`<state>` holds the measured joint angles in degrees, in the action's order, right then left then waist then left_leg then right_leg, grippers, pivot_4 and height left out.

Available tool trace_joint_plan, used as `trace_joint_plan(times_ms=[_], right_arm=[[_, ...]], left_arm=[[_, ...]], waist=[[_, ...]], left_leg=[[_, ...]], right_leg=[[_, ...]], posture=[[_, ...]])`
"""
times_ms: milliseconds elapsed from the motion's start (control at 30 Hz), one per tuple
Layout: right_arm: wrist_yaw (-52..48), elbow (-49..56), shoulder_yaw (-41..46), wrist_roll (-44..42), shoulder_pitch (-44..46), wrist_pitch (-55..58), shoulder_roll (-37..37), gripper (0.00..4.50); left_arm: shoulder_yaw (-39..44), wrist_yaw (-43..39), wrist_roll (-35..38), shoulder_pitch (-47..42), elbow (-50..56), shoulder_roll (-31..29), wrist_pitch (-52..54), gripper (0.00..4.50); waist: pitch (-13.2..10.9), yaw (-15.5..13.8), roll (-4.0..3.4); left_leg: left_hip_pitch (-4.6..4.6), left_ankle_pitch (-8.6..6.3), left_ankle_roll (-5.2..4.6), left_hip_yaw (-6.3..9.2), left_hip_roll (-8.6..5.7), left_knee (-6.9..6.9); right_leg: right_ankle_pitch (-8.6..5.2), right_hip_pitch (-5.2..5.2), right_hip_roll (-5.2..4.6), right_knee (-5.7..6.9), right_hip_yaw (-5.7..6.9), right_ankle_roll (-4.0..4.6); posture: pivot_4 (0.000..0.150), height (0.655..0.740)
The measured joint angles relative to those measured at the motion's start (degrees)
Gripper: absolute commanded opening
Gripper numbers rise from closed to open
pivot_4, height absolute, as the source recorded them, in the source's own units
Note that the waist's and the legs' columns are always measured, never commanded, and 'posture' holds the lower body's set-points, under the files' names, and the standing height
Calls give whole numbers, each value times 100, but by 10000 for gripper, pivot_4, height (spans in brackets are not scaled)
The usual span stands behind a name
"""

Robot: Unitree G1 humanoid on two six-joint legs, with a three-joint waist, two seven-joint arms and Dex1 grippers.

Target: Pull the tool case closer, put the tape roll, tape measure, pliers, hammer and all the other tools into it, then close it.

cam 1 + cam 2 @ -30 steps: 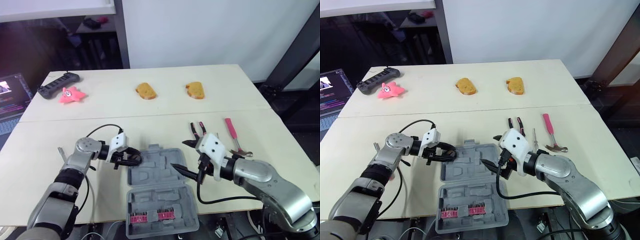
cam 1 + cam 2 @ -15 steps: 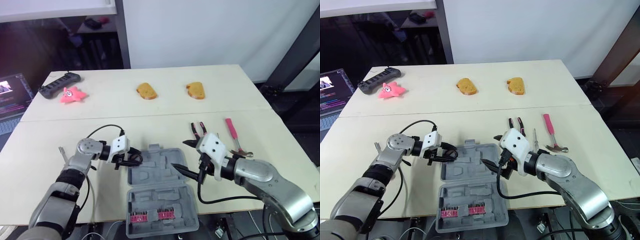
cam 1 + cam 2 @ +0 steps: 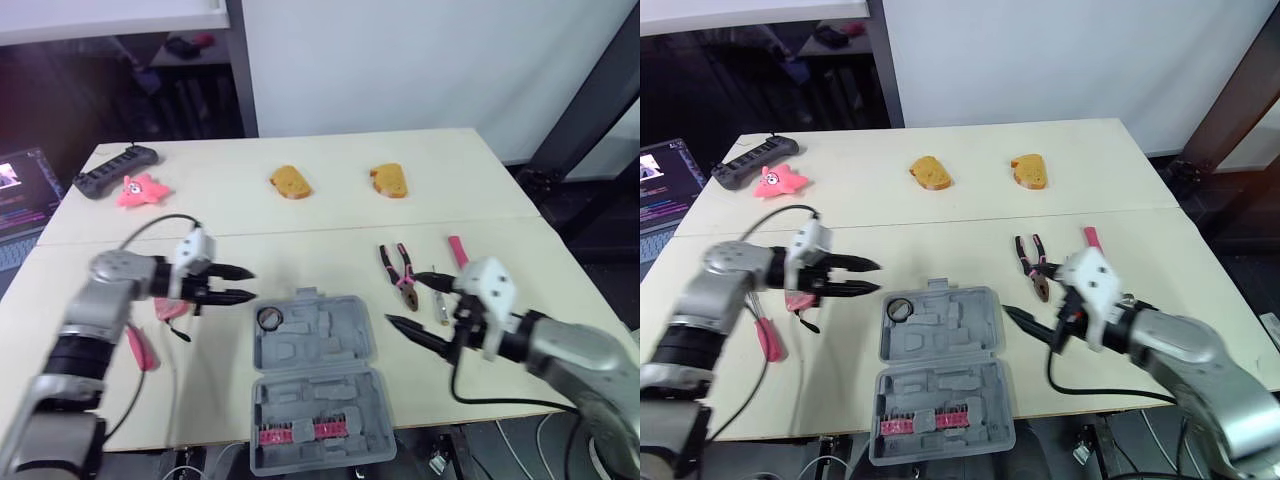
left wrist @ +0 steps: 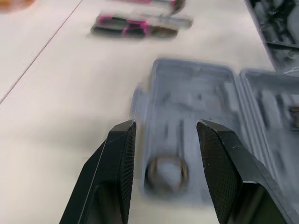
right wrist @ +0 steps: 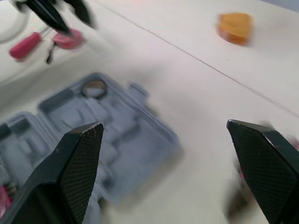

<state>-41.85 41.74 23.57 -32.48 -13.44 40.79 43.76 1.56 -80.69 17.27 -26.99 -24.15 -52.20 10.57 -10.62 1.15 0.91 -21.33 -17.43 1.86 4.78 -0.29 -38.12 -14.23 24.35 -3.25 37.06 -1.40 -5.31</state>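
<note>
The grey tool case lies open near the table's front edge. A tape roll rests in the case's far left corner, seen also in the left wrist view as the tape roll. My left gripper hovers open and empty to the left of the case. My right gripper is wide open and empty just right of the case. Pink-handled pliers lie beyond it. The hammer's pink handle is partly hidden by my right arm. A pink tape measure and a pink-handled tool lie left.
Two bread slices, a pink star toy and a black controller sit at the back of the table. A laptop is off the left edge. A small screwdriver lies by my right gripper.
My left gripper rose from the tape roll in the case and drew back left, open. My right gripper moved off the case to the right.
</note>
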Motion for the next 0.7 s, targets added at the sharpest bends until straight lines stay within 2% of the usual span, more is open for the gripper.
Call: trace_joint_plan(times_ms=[33,67,100,167,233,300,433,700], right_arm=[[-109,-156,356,64,-392,-61,3,45000],[-212,-286,647,106,-715,-140,-3,45000],[-307,-399,873,161,-967,-215,-10,45000],[-525,-436,1219,204,-1352,-452,-13,45000],[-695,-488,1521,222,-1593,-638,-23,45000],[-847,-692,1910,254,-1858,-816,-41,45000],[-1048,-1146,2079,398,-1988,-1143,-32,45000],[-1296,-1544,2099,523,-1922,-1484,75,45000]], left_arm=[[223,123,-106,127,-432,-369,-123,21368],[400,243,-214,256,-815,-652,-309,25539],[550,355,-317,373,-1186,-863,-516,27246],[741,537,-426,554,-1805,-1052,-913,34841],[908,699,-461,846,-2347,-1207,-1272,44533],[1131,894,-523,1173,-2952,-1406,-1617,44533],[1450,1107,-532,1357,-3602,-1607,-1980,44533],[1615,1209,-535,1587,-4002,-1624,-2349,44533]], waist=[[0,7,0],[0,8,-4],[1,-1,-6],[2,-30,-10],[2,-38,-4],[2,-34,6],[7,-51,11],[8,-28,11]], left_leg=[[5,-3,-6,-4,0,2],[6,-4,-7,-9,0,2],[10,-4,-7,-13,0,2],[12,-4,-7,-16,0,2],[12,-4,-7,-15,1,1],[10,-4,-6,-15,3,2],[10,-4,-6,-16,1,1],[13,-4,-6,-17,2,2]], right_leg=[[-1,0,1,0,-2,2],[-1,0,0,0,-5,2],[-2,-3,-3,0,-7,3],[-2,-8,-7,-1,-6,2],[-3,-10,-7,-2,-5,2],[-3,-8,-6,-2,-4,2],[-3,-11,-13,-2,-2,2],[-3,-10,-10,1,-2,3]], posture=[[1500,7400],[1500,7400],[1500,7400],[1500,7400],[1500,7400],[1500,7400],[1500,7400],[1500,7400]])
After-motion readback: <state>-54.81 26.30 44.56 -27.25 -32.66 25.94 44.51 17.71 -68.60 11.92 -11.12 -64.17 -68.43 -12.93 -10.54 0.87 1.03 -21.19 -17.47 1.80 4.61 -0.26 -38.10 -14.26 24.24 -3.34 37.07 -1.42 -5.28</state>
